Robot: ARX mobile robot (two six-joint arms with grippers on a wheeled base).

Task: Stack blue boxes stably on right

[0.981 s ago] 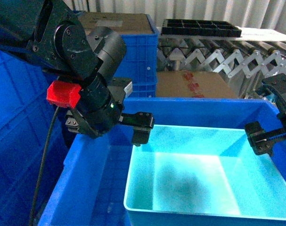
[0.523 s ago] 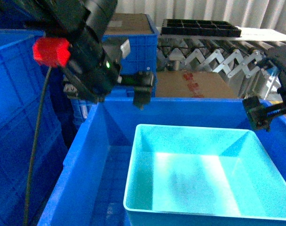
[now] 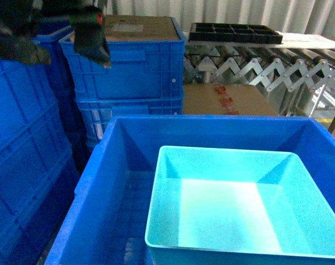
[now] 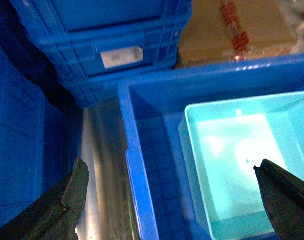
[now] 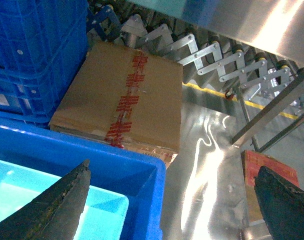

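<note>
A: Where is the turquoise tub (image 3: 233,204)?

B: It sits inside the big dark blue crate (image 3: 109,182), pushed toward the crate's right side, open side up and with nothing in it. The left wrist view shows the same tub and the crate wall beside it.

A: And the left gripper (image 4: 172,200)?

B: Its fingers (image 4: 56,205) are spread wide, high above the crate, holding nothing. In the head view a dark part of that arm (image 3: 90,33) shows at the top left, in front of the stacked blue crates (image 3: 134,72).

A: The right gripper (image 5: 172,195)?

B: Fingers wide apart too, and empty, above the crate's far right corner. Below it lie a taped cardboard box (image 5: 126,100), the shiny metal floor (image 5: 212,145) and the roller conveyor (image 5: 222,60)
</note>
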